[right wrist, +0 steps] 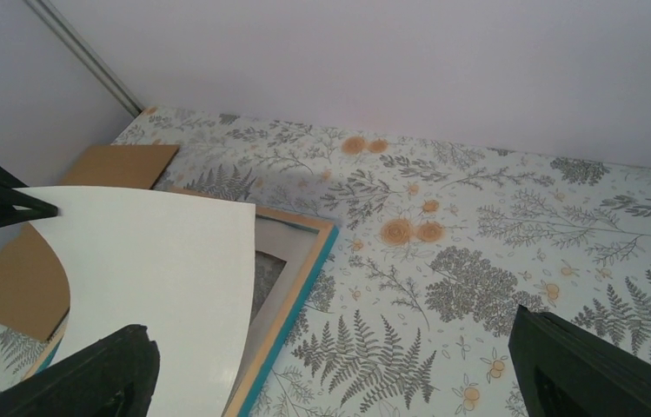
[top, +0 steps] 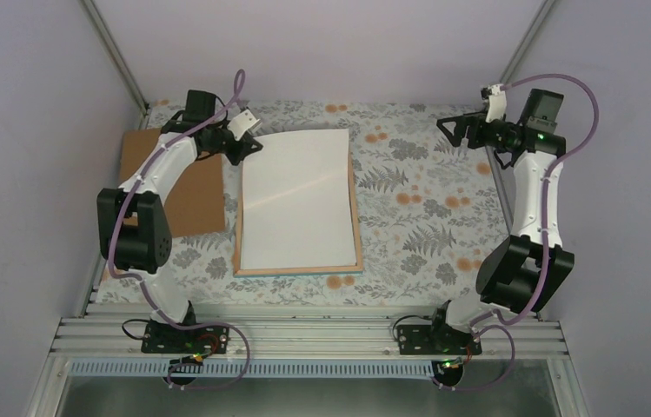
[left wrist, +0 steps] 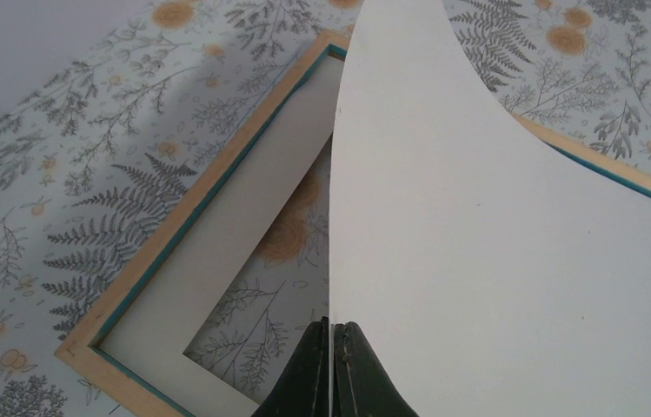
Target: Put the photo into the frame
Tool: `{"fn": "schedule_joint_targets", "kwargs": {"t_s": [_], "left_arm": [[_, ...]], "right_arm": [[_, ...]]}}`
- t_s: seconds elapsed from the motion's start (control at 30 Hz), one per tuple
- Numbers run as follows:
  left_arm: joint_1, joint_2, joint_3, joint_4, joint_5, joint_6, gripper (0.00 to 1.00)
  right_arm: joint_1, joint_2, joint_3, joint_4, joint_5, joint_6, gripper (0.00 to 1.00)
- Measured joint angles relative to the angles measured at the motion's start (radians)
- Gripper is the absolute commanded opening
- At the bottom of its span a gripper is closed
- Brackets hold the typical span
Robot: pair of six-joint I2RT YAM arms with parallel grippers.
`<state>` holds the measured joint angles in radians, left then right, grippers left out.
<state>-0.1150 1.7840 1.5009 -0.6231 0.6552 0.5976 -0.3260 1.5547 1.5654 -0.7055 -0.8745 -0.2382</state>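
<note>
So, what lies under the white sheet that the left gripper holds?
The frame lies under the photo, wood-coloured back up. By the left gripper the lifted edge reveals its inner border and patterned tablecloth through the opening. Most of the rest of the opening is covered.

A flat brown board [top: 200, 201] on the left side of the table, plain, with nothing printed on it. Under it a tablecloth [top: 417, 204] over the whole table top, pale, with grey ferns and leaves and little orange flowers. Plain pale purple walls [top: 322, 43] on three sides. A thin metal bar [top: 117, 48] in the far left corner, another metal bar [top: 526, 39] in the far right corner. At the near edge, long silver rails [top: 304, 334] across the table, a row of small slots just below.
</note>
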Motion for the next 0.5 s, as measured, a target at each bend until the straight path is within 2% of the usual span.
{"fn": "schedule_joint_targets", "kwargs": {"t_s": [0.5], "left_arm": [[0.001, 0.044, -0.006, 0.010, -0.015, 0.052, 0.02]], "right_arm": [[0.005, 0.000, -0.010, -0.010, 0.000, -0.005, 1.00]]}}
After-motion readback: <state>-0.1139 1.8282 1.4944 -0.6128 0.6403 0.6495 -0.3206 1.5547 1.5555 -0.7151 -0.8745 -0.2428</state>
